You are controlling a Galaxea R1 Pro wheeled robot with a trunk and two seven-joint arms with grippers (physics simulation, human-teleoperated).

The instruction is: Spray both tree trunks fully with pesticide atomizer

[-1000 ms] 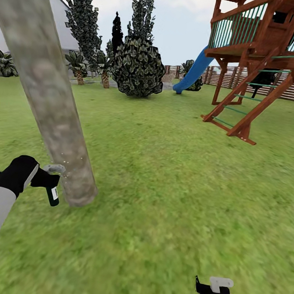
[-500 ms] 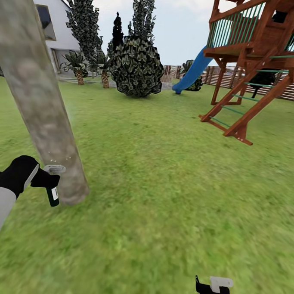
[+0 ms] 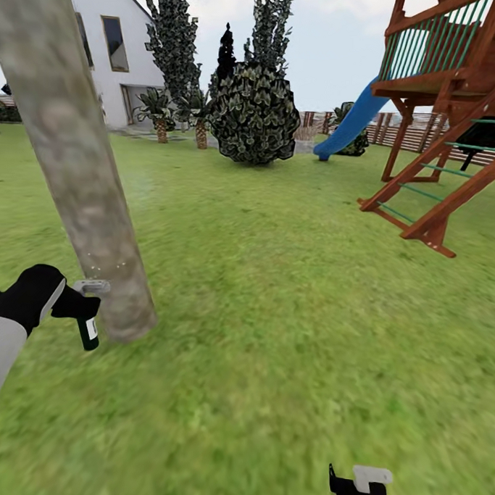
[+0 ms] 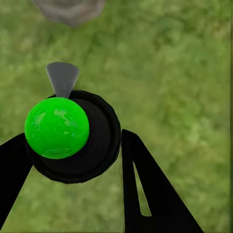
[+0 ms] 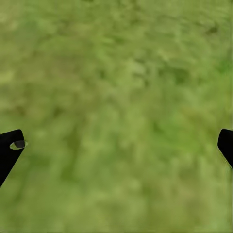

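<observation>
1. Left gripper (image 3: 76, 304) is clamped on the pesticide atomizer (image 3: 88, 328), a dark green bottle with a white label, held low at the head view's left edge. In the left wrist view the black fingers (image 4: 145, 194) press either side of the bottle, whose bright green round cap (image 4: 57, 127) faces the camera.
2. The atomizer's grey nozzle (image 3: 91, 286) points toward the tree trunk (image 3: 77, 166) and sits just beside its lower part. Cannot tell if it touches.
3. The trunk is thick, smooth, mottled grey-brown with greenish patches; it leans across the upper left of the head view and meets the lawn (image 3: 288, 293) close to the atomizer. In the left wrist view its grey base (image 4: 70, 9) lies beyond the nozzle (image 4: 62, 77).
4. A few whitish specks of pesticide (image 3: 98, 265) show on the trunk just above the nozzle, with a faint haze to the trunk's right.
5. Right gripper (image 3: 358, 489) hangs low at the head view's bottom edge, well apart from the trunk. In the right wrist view its fingertips (image 5: 9, 150) stand wide apart over bare grass, holding nothing.
6. Background: white house (image 3: 113, 37), dark round bush (image 3: 254, 113), short palms (image 3: 160, 109), wooden play tower (image 3: 458, 106) with blue slide (image 3: 352, 122), slat fence (image 3: 413, 133).
</observation>
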